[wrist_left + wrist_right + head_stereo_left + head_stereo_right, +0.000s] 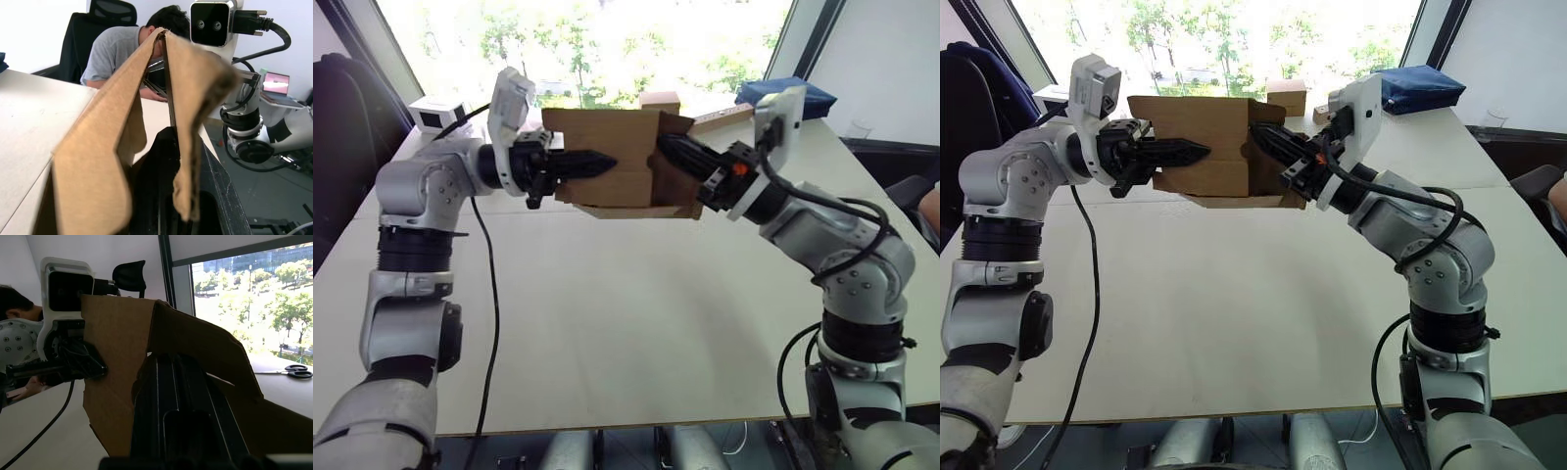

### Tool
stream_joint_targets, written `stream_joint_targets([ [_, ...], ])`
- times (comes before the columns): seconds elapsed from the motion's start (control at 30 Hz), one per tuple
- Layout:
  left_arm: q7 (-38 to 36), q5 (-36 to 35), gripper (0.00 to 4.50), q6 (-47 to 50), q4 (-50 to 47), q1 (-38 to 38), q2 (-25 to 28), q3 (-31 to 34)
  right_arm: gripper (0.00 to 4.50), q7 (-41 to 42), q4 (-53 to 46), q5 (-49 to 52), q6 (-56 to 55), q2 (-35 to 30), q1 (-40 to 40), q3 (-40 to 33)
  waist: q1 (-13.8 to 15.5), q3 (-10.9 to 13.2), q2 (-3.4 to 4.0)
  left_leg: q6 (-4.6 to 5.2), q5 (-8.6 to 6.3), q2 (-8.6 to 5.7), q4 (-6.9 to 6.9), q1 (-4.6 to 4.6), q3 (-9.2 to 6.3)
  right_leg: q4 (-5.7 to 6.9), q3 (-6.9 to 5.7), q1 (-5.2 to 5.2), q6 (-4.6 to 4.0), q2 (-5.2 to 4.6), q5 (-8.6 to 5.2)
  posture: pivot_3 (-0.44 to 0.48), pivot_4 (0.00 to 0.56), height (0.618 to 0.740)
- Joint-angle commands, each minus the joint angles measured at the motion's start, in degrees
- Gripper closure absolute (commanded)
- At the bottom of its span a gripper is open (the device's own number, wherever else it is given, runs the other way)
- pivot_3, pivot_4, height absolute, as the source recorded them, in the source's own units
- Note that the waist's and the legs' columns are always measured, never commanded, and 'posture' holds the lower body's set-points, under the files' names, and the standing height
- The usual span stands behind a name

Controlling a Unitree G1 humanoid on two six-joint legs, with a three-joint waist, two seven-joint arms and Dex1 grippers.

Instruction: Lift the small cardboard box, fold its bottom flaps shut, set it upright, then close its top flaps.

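While the small cardboard box (612, 157) hangs in the upper middle of the frame, well above the table (636, 323), I read the step in hand as folding the bottom flaps shut. My left gripper (597, 164) comes in from the left with its black fingers drawn together to a point, lying flat against the box's near face; whether they pinch any cardboard I cannot tell. My right gripper (668, 149) reaches in from the right, its fingers also together, pushed into the fold at the box's right edge where a flap (674, 181) stands bent. A thin edge of cardboard (636, 210) juts out along the underside, so I judge the bottom is not yet flat.

To do this well I would keep the left side as the steady brace and let the right do the pressing, sweeping the loose flap inward along its hinge and not across it. Thin corrugated board creases easily, so light, even pressure suits it. I would keep the box level and clear of the other brown box (660, 101) behind it. A seated person (124, 49) shows in the left wrist view beyond the cardboard
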Motion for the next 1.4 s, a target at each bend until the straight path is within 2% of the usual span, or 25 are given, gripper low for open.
stream_joint_targets([
  [0.03, 0.1, -0.8, 4.50, -0.9, -0.8, -0.4, 0.8, 1.2, 4.45, 2.2, -5.0, 10.3, 1.9, -2.1, 0.4, -5.0, 0.1, 0.0, 0.00, 0.00, 0.00, 0.00, 0.00, 0.00, 0.00, 0.00, 0.00, 0.00, 0.00, 0.00, 0.00, 0.000, 0.150, 0.740],
  [0.13, 0.2, -0.7, 4.50, -1.3, -0.5, -0.4, 0.9, 1.1, 4.45, 3.8, -6.8, 16.5, 4.4, -6.4, 2.0, -7.1, 0.1, 0.0, 0.00, 0.03, -0.02, 0.00, 0.00, -0.01, -0.02, -0.01, 0.00, 0.00, 0.00, -0.01, 0.00, 0.000, 0.150, 0.740],
  [0.27, 0.1, -1.0, 4.50, -1.2, -0.9, -0.4, 0.8, 0.9, 4.45, 1.7, -3.1, 15.2, 1.8, -8.3, 0.4, -9.6, -0.1, 0.0, -0.01, 0.05, -0.03, 0.00, 0.01, 0.00, 0.01, -0.02, 0.00, 0.01, 0.00, -0.01, 0.00, 0.000, 0.150, 0.740],
  [0.4, -0.5, -1.2, 4.50, -0.9, -2.2, -0.1, 0.7, 0.2, 4.45, 1.3, 4.1, 5.0, -3.7, -8.5, -2.8, -7.8, -0.1, 0.0, -0.01, 0.05, -0.03, 0.02, 0.01, 0.02, 0.02, 0.00, 0.00, 0.00, 0.00, 0.02, 0.00, 0.000, 0.150, 0.740],
  [0.57, -0.4, -1.4, 4.50, -0.8, -3.2, 0.4, 0.7, 0.1, 4.45, 3.4, 9.4, -5.0, -6.0, -8.6, -5.5, -2.0, -0.1, 0.0, -0.01, 0.05, -0.03, 0.02, -0.01, 0.01, 0.04, -0.01, 0.00, 0.00, 0.00, 0.02, 0.00, 0.000, 0.150, 0.740],
  [0.77, 1.3, -0.3, 4.50, -1.8, -3.0, 1.1, 0.5, -0.2, 4.45, 7.0, 5.1, -2.1, -4.1, -6.3, -4.4, -0.7, 0.0, 0.0, 0.00, 0.05, -0.03, 0.02, -0.01, 0.00, 0.04, -0.01, 0.00, -0.01, 0.00, 0.01, 0.00, 0.000, 0.150, 0.740],
  [1.17, 4.0, -0.7, 4.50, -1.8, -2.6, 0.9, -0.4, 0.2, 4.45, 3.5, 0.0, -0.5, -1.8, -3.5, -0.9, -1.8, 0.0, 0.0, 0.00, 0.05, -0.03, 0.02, 0.00, 0.00, 0.03, -0.01, 0.00, -0.01, 0.00, -0.01, 0.00, 0.000, 0.150, 0.740],
  [1.4, 2.5, -3.3, 4.50, 0.8, -4.2, 1.0, -0.2, 0.6, 4.45, 3.3, -0.7, -2.2, -2.0, -3.6, 0.6, -0.3, 0.0, 0.0, 0.00, 0.05, -0.03, 0.02, 0.00, 0.00, 0.03, -0.01, 0.00, -0.01, 0.00, 0.00, 0.00, 0.000, 0.150, 0.740],
])
